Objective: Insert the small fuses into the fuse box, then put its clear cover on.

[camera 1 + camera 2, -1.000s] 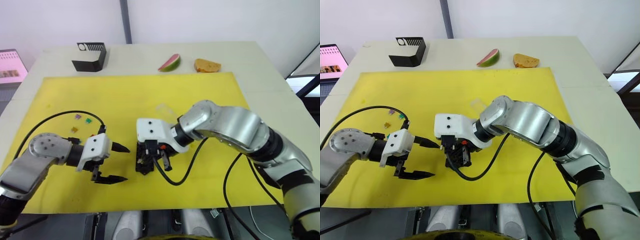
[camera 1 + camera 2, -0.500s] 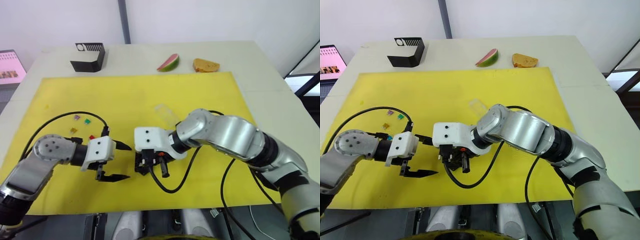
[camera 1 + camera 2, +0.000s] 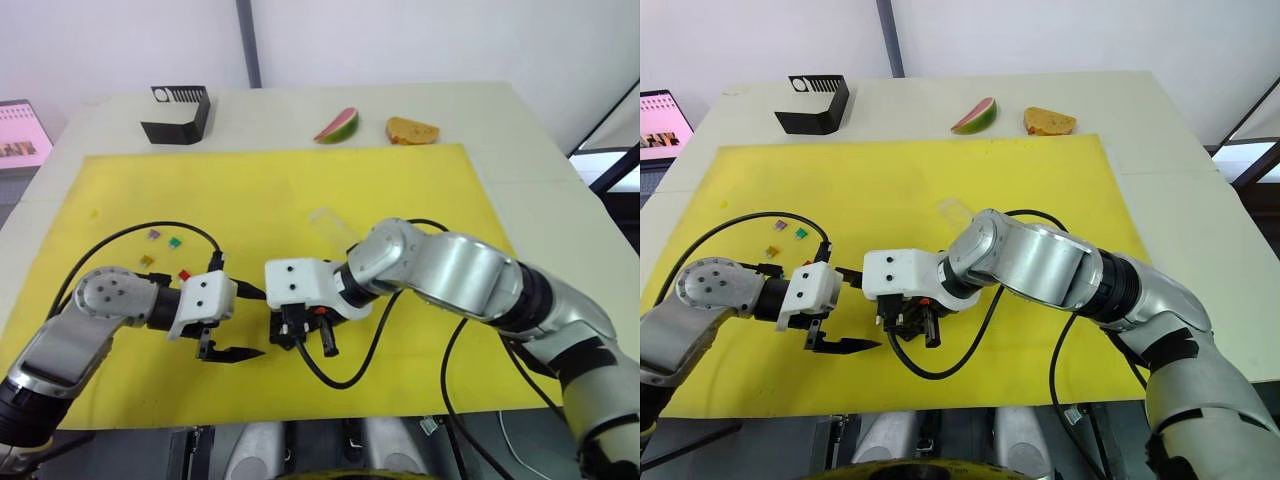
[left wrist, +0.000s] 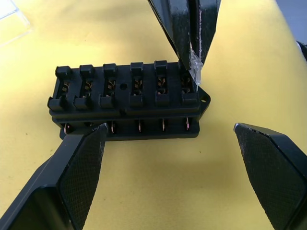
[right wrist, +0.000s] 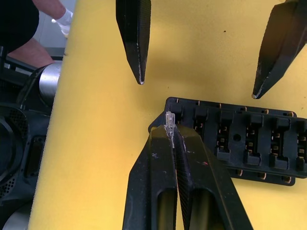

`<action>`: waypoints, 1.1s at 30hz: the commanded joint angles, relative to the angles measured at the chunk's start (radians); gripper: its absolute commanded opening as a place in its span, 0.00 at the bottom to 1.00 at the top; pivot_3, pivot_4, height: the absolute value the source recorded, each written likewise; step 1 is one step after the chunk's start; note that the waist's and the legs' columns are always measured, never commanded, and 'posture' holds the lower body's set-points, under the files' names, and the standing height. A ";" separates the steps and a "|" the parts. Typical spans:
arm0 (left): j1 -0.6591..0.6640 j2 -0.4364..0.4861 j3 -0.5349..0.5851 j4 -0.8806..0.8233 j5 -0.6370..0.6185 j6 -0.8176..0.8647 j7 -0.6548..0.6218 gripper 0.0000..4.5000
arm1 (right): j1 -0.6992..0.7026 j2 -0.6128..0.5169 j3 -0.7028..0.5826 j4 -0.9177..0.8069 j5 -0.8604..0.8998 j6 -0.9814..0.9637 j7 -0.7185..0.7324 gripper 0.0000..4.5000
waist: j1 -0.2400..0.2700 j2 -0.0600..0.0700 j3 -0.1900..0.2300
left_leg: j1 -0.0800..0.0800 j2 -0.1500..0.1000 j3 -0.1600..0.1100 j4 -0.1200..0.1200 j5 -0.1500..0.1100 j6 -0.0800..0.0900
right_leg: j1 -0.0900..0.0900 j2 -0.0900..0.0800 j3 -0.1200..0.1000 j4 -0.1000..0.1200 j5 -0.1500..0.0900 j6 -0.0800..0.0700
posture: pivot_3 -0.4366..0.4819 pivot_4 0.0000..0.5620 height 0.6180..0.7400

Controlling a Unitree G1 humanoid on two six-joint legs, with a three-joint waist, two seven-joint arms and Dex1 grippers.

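The black fuse box [image 4: 129, 103] lies on the yellow mat, its single row of slots facing up. My right gripper [image 5: 169, 125] is shut on a small pale translucent fuse [image 4: 195, 64], with the fuse's tip at the end slot by the box's corner. My left gripper [image 3: 252, 322] stands open just left of the box, one finger on each side of its long face, touching nothing. More small fuses lie on the mat further left: purple [image 3: 154, 234], green [image 3: 176, 242], tan [image 3: 147, 260] and red [image 3: 183, 274]. The clear cover [image 3: 333, 228] lies behind the box.
A larger open black frame with a slotted side [image 3: 178, 112], a watermelon slice [image 3: 338, 125] and a piece of bread [image 3: 412, 130] sit beyond the yellow mat [image 3: 420, 190]. A person's gloved hand [image 5: 62, 19] shows off the table.
My left gripper has slid right, closer to the fuse box, still open. My right gripper has shifted slightly left and lower over the box with the fuse.
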 commanded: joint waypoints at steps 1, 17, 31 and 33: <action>-0.001 -0.003 0.010 -0.029 -0.004 0.002 0.007 0.98 | -0.026 -0.005 -0.026 -0.012 -0.009 -0.002 0.007 0.00 | 0.000 0.000 0.000 | 0.000 0.000 0.000 0.000 0.000 0.000 | 0.000 0.000 0.000 0.000 0.000 0.000 | 0.48 0.27 1.00; -0.003 -0.019 0.006 -0.036 0.001 0.009 0.026 0.98 | -0.006 -0.008 0.018 -0.017 -0.037 -0.018 0.014 0.00 | 0.000 0.000 0.000 | 0.000 0.000 0.000 0.000 0.000 0.000 | 0.000 0.000 0.000 0.001 0.000 0.000 | 0.48 0.27 1.00; 0.010 -0.024 0.007 -0.041 0.004 0.004 0.037 0.98 | -0.021 0.018 -0.019 -0.018 -0.012 0.024 0.025 0.00 | 0.000 0.000 0.000 | 0.000 0.000 0.000 0.000 0.000 0.000 | 0.000 0.000 0.000 0.001 0.000 0.000 | 0.48 0.27 1.00; 0.008 -0.025 0.005 -0.041 0.004 0.005 0.038 0.98 | -0.017 0.017 -0.009 -0.012 -0.019 0.015 0.023 0.00 | 0.000 0.000 0.000 | 0.000 0.000 0.000 0.000 0.000 0.000 | 0.000 0.000 0.000 0.001 0.000 0.000 | 0.48 0.27 1.00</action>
